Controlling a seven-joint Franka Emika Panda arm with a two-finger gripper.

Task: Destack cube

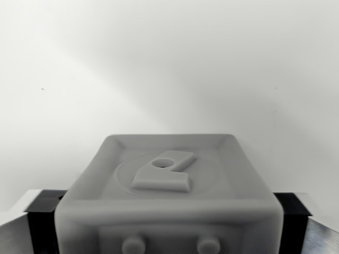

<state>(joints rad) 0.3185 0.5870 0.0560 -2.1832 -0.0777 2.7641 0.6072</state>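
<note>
A grey cube (169, 185) fills the lower middle of the wrist view, close to the camera. Its top face carries a raised letter-like shape with a small hole inside a ring, and its near face shows two round studs. My gripper (169, 214) straddles it. The black left finger pad (45, 209) and the black right finger pad (294, 209) press against the cube's two sides, so the gripper is shut on the cube. Whatever lies under the cube is hidden, and no second cube shows.
A plain white surface (169, 69) spreads across the rest of the view, with only faint specks. Metal finger housings (13, 233) sit at the bottom corners.
</note>
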